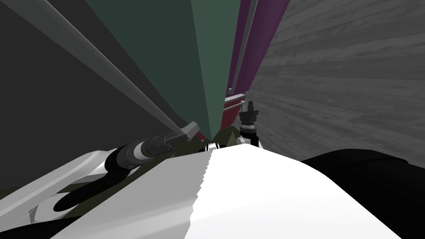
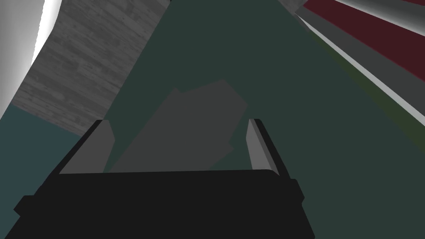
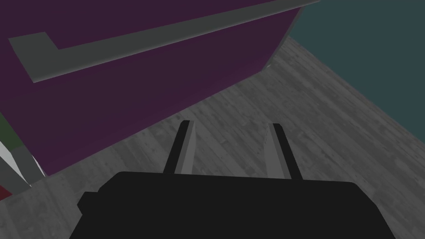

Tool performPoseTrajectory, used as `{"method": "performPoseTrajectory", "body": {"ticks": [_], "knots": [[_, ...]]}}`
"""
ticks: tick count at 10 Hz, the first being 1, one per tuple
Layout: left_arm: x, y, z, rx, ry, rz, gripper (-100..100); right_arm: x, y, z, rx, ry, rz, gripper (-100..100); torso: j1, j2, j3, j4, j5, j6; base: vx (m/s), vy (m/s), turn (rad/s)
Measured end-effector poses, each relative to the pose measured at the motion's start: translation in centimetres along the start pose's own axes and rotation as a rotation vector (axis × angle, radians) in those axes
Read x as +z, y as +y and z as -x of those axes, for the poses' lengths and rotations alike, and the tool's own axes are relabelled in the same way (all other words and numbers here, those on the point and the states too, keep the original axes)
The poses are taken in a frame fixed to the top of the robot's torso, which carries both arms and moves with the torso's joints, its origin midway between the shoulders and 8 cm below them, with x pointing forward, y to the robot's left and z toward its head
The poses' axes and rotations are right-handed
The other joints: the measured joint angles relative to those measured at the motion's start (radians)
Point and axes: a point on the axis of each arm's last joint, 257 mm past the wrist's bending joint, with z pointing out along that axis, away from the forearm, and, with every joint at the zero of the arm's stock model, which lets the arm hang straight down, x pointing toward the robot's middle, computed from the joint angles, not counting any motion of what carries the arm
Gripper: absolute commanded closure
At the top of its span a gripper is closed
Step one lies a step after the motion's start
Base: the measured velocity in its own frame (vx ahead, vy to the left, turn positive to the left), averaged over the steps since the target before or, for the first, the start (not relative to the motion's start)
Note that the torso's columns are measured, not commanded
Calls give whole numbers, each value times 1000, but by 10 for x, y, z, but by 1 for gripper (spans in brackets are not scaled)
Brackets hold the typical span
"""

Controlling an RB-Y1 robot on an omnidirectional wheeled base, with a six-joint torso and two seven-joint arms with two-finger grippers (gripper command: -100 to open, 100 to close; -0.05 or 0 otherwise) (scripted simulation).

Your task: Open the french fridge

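No legible text, labels, brands, numbers or signs on any surface.

Left hand (image 2: 178, 124) with thin grey blade fingers (image 2: 258, 143) on black box, dark grey ringed forearm (image 1: 141, 150)
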Motion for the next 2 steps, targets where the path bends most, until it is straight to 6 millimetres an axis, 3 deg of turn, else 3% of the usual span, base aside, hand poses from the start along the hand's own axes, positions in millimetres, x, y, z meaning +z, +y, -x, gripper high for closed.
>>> {"method": "performPoseTrajectory", "body": {"ticks": [2], "knots": [[0,1,0,0,0,2,0,0,0,0,0,0,0,0,0,-1,0,-1,0,0,0,0,0]]}}
